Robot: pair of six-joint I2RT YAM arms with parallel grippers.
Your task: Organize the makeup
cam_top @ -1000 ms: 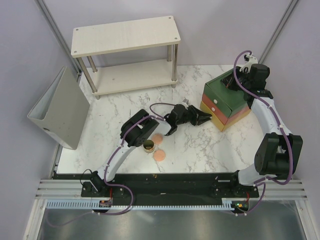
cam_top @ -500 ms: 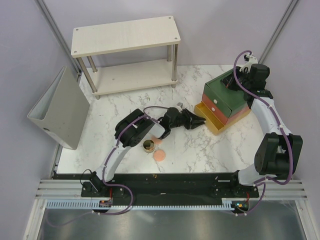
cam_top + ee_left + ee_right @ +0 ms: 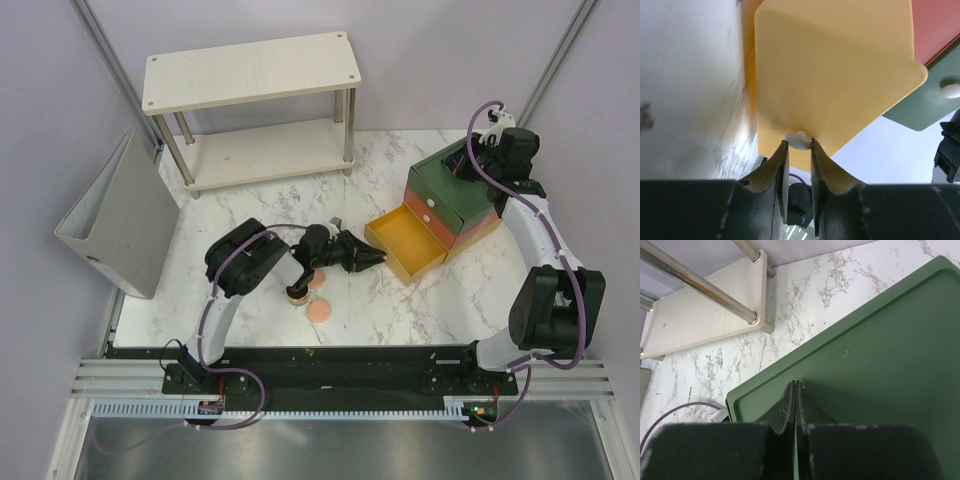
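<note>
My left gripper (image 3: pixel 376 258) is shut on the white knob (image 3: pixel 799 141) of the yellow bottom drawer (image 3: pixel 405 238), which stands pulled out of the drawer box (image 3: pixel 455 185); the drawer's inside looks empty. In the left wrist view the yellow drawer front (image 3: pixel 835 75) fills the middle of the frame. Two peach-pink discs (image 3: pixel 322 312) (image 3: pixel 318 281) and the dark gold-rimmed jar (image 3: pixel 297 293) lie on the marble under my left arm. The tubes are out of view. My right gripper (image 3: pixel 795 385) is shut and empty, its tips against the box's green top (image 3: pixel 880 355).
A two-level wooden shelf (image 3: pixel 255 110) stands at the back. A grey binder (image 3: pixel 120 215) leans at the left edge. The green drawer with a white knob (image 3: pixel 951 90) and the red drawer (image 3: pixel 940 25) sit closed above the yellow one.
My left gripper has moved left and towards me, pulling the yellow drawer out of the box. The right arm has stayed on the box top.
</note>
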